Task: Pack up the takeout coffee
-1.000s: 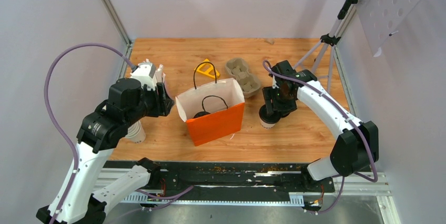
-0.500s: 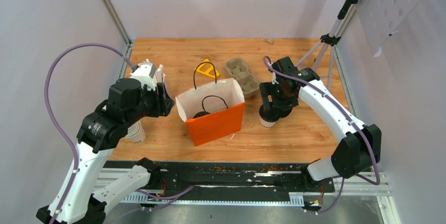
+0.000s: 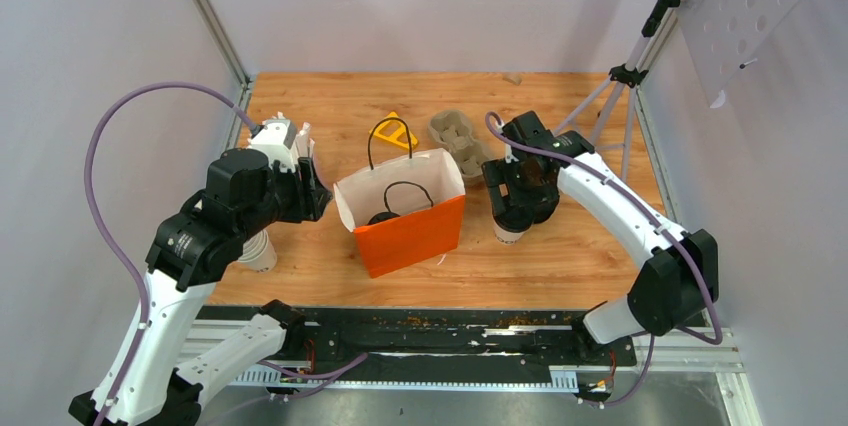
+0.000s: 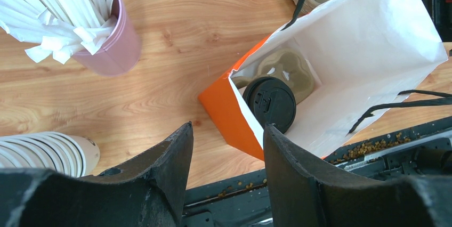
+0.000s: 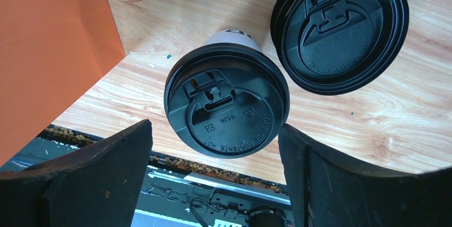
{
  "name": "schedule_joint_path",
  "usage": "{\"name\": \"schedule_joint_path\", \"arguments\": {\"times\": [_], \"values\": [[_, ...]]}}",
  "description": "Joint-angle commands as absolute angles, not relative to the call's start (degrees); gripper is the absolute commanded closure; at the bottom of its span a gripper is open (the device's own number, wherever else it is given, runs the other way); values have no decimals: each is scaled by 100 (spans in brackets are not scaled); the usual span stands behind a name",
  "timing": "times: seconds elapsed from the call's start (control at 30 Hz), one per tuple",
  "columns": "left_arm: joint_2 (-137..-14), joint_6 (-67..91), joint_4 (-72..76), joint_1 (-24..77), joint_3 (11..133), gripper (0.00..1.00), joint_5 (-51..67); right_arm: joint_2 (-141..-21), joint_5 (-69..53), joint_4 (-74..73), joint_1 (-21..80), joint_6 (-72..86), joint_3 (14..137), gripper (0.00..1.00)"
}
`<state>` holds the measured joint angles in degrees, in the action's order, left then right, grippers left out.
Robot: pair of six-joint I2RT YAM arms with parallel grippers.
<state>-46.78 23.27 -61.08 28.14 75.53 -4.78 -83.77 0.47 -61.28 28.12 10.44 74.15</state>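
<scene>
Shifted slightly left in the top view since the earlier frame, the right gripper, jaws spread, straddles the lidded cup at frame centre, apparently ready to grasp it; the left gripper is likewise open.

The right gripper holds its two dark fingers spread wide, one on either side of a small white paper cup with a round black plastic lid. The cup stands upright on the pale wooden tabletop. Just beside it sits a second round black plastic lid; what lies beneath it is hidden. An orange paper bag fills the left edge.
</scene>
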Motion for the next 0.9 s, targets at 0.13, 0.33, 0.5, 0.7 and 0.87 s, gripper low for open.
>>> {"name": "schedule_joint_path", "arguments": {"times": [0.13, 0.33, 0.5, 0.7, 0.87], "values": [[-4665, 2241, -6003, 2821, 7598, 41, -474, -8468, 360, -5880, 2912, 935, 7453, 11], [-4666, 2231, -6003, 2821, 7598, 41, -474, -8534, 412, -5863, 2918, 888, 7406, 12], [-4658, 2218, -6003, 2821, 7598, 41, -483, -8563, 404, -5830, 2918, 862, 7338, 13], [-4649, 2227, -6003, 2821, 7600, 41, -483, -8552, 409, -5775, 2918, 857, 7239, 15], [-4618, 2231, -6003, 2821, 7589, 41, -483, -8553, 434, -5759, 2916, 849, 7208, 14]]}}
